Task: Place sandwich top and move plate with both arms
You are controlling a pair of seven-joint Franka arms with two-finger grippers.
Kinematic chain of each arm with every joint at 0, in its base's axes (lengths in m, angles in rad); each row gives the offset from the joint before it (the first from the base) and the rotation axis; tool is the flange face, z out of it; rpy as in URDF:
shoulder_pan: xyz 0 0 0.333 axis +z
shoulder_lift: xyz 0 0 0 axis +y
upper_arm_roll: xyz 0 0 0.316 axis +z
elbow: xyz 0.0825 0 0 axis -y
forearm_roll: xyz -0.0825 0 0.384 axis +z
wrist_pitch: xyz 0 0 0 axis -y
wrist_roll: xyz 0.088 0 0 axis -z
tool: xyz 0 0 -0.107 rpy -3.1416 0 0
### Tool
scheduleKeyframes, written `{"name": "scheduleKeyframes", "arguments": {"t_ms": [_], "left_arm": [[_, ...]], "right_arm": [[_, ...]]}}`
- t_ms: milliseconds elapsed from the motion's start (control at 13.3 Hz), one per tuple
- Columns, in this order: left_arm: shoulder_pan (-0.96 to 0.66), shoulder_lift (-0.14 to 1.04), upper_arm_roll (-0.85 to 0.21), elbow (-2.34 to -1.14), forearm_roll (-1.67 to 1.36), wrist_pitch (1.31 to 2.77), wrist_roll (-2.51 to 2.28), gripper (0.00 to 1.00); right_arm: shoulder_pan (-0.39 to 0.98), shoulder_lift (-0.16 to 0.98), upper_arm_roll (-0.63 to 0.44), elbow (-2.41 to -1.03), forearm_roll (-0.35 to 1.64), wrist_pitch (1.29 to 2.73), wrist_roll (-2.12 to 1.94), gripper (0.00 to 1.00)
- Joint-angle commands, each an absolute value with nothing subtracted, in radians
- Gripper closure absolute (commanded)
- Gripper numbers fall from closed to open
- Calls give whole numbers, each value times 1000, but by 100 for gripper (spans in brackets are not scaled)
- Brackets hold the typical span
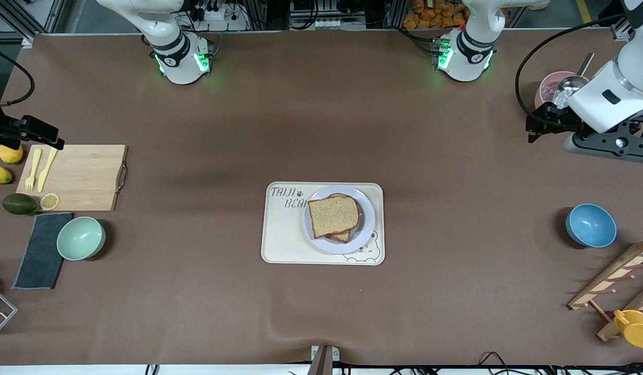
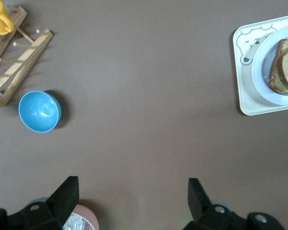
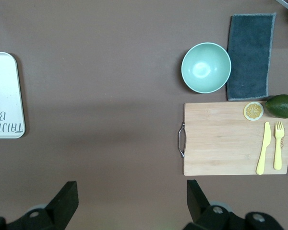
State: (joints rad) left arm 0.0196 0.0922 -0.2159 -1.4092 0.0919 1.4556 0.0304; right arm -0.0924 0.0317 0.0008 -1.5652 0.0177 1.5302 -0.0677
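Observation:
The sandwich top (image 1: 333, 214) (image 2: 287, 67), a speckled tan slice with a brown crust, lies on another slice on the pale plate (image 1: 367, 223) (image 2: 260, 72). The plate sits on a cream bear-printed tray (image 1: 285, 245) (image 2: 244, 100) (image 3: 5, 96) mid-table. My left gripper (image 1: 534, 126) (image 2: 133, 191) hangs open and empty over the table at the left arm's end, above a pink bowl (image 1: 547, 86) (image 2: 84, 220). My right gripper (image 1: 50, 136) (image 3: 131, 194) hangs open and empty over the right arm's end, by the cutting board (image 1: 82, 177) (image 3: 225, 139). Both are well away from the plate.
On or beside the board lie a yellow knife (image 3: 263, 148), fork (image 3: 278, 146), lemon slice (image 3: 253, 111), avocado (image 3: 283, 105) and lemons (image 1: 3, 164). A green bowl (image 1: 80, 238) and dark cloth (image 1: 40, 250) sit nearer the camera. A blue bowl (image 1: 591, 225), wooden rack (image 1: 613, 284) and yellow cup (image 1: 636, 328) stand at the left arm's end.

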Motion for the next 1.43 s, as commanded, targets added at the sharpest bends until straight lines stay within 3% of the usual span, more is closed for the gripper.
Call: {"name": "scheduleKeyframes", "arguments": {"t_ms": [0,527,1356], "left_arm": [[-1,48,-149,-1434,40,1443,20,0],[-69,-26,1,-1488,-44,1443,25,0],[-64,-68,6,-1519,-55,1419,-57,0]], "right_arm": [[-100,23,6,-1577,29,1535,-54,0],[-97,21,6,-1578,51,1534,-54,0],[-94,23,6,-1578,51,1537,-54,0]]}}
